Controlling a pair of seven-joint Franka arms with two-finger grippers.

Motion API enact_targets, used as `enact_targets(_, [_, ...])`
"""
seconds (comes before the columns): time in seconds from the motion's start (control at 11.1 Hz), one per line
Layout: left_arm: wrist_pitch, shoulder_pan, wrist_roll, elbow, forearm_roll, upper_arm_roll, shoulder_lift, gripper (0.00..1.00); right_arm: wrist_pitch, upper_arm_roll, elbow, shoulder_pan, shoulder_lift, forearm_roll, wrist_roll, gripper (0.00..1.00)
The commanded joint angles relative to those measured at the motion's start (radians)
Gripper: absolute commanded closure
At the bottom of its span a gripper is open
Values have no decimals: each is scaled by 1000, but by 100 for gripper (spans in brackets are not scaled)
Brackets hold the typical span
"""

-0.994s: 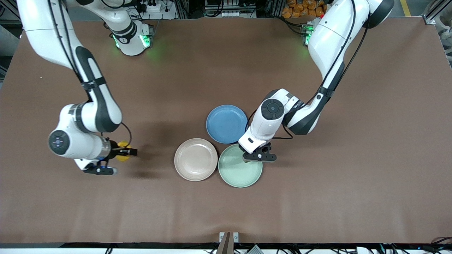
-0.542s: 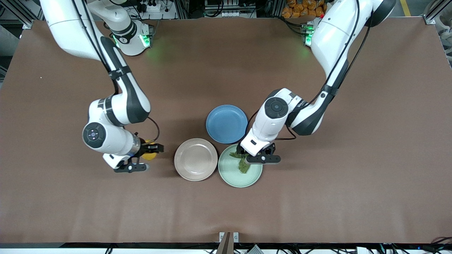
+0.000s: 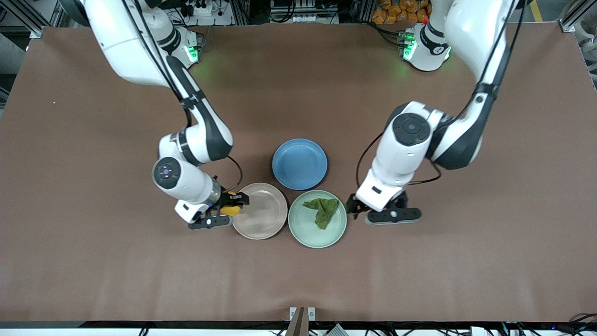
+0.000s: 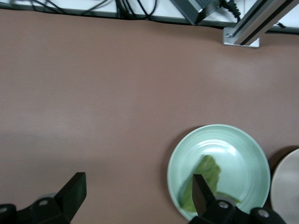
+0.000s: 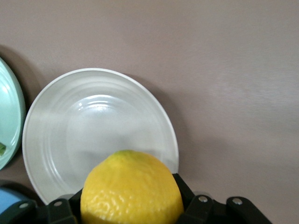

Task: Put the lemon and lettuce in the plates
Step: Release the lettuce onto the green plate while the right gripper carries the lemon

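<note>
Right gripper pinches the small oval yellow lemon across its firm, smooth, roll-prone middle, over the beige-pink round plate's rim. Limp, light dark-green lettuce leaf lies in the mint-green plate; left gripper, fingers spread, hangs empty beside it.

Obstacles, frame centre: blue plate, beige plate and green plate clustered, rims nearly touching. Lettuce occupies the green plate. Brown table bare across lower frame and both side margins.

Left gripper jaws spread wide; right gripper jaws clamped.
</note>
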Motion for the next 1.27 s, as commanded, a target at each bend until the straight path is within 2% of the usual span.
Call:
enact_targets(0.0, [-100,25,65,-30,20,1,-84,0,69,-4,40,33,52,26,55,49])
enact_targets(0.09, [-122,59,68,-33,19,-7,-99,0,100,-4,40,47,63,26,72,44])
enact_targets(0.45, [-200,133,113,-33,-6,-11,-161,0,163,-4,47,91,100,26,113,43])
enact_targets(0.63, [-203,134,142,-33,-23,-10,-176,0,187,-6,47,101,110,23,177,33])
enact_targets(0.72, [-221,134,145,-30,-24,-10,-184,0,187,-6,47,101,115,21,178,21])
enact_targets(0.81, [-237,136,147,-30,-26,-5,-201,0,187,-6,47,99,118,18,176,0])
enact_targets(1.18, [-365,183,226,-30,-59,-11,-285,0,172,-6,82,76,113,18,155,0])
